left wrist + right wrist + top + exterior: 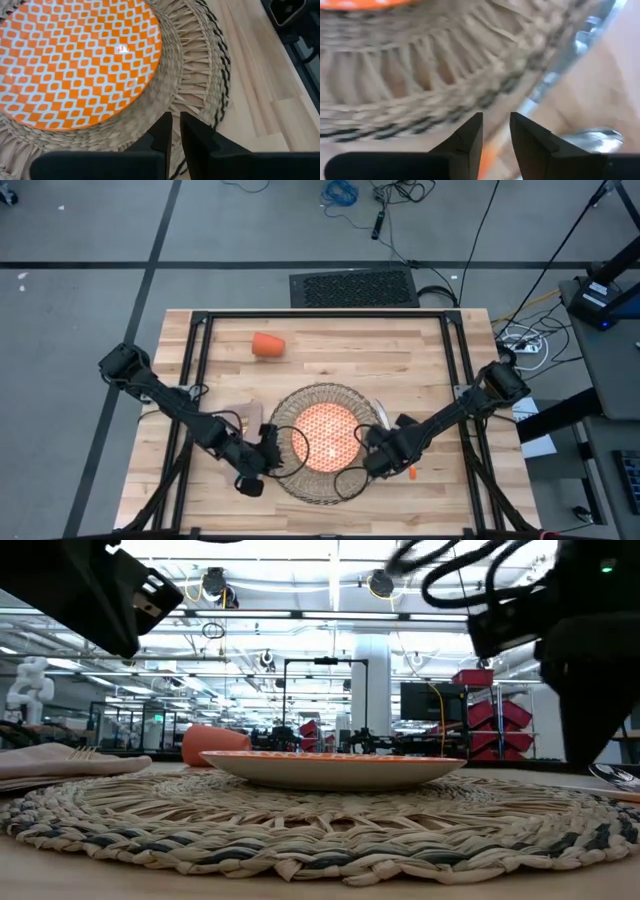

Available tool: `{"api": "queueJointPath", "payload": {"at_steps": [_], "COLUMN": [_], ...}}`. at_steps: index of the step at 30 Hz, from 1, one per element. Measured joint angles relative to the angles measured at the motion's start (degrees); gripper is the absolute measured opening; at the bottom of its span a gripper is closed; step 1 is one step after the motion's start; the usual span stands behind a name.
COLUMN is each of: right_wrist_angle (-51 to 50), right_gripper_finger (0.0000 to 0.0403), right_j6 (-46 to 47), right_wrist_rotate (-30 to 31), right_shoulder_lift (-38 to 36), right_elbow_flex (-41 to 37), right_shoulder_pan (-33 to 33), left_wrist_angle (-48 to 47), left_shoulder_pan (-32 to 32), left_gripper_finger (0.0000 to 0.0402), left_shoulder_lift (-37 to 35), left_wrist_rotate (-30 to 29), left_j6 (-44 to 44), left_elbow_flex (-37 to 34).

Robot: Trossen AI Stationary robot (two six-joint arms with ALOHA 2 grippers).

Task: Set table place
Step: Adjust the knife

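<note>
High view: placemat [322,442] with plate [326,432] centred on table [330,360]. Right gripper [496,131] nearest cutlery [580,45], handles lying alongside mat's right rim; jaws slightly parted, empty. Left gripper [175,131] nearly clenched, empty.

Knife [411,472] mostly hidden under right claw [372,463]; napkin [240,416] partly behind left arm.
</note>
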Motion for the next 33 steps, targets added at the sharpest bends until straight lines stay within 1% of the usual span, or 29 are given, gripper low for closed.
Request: {"api": "queueJointPath", "payload": {"at_steps": [2,8,12,18,23,33], "right_wrist_angle": [-1.5,-2.3,-2.8,-0.3,4.1,4.1], "right_gripper_finger": [0.0086,0.0086,0.0086,0.0086,0.0086,0.0086], "right_j6": [1.3,4.9,8.6,13.5,13.9,18.4], "right_wrist_rotate": [0.9,1.2,1.2,0.7,0.7,1.4], "right_shoulder_lift": [0.0,-0.2,-0.3,-0.3,-0.3,-0.7], "right_elbow_flex": [0.0,0.0,-1.4,-4.1,-5.2,-7.8], "right_shoulder_pan": [0.6,0.7,0.7,0.6,-0.2,-1.6], "left_wrist_angle": [-0.3,-0.3,-0.3,-0.3,-0.3,-0.3], "left_shoulder_pan": [-0.3,-1.3,-2.1,-3.2,-3.5,-4.1], "left_gripper_finger": [0.0022,0.0022,0.0022,0.0022,0.0022,0.0022], "left_shoulder_lift": [0.0,0.0,0.0,0.0,0.0,0.0], "left_wrist_rotate": [0.0,-0.1,-0.2,-0.2,-0.3,-0.4], "left_j6": [-0.1,-0.3,-0.3,-0.3,-0.3,1.7], "left_elbow_flex": [0.0,0.0,0.0,0.0,0.0,0.0]}}
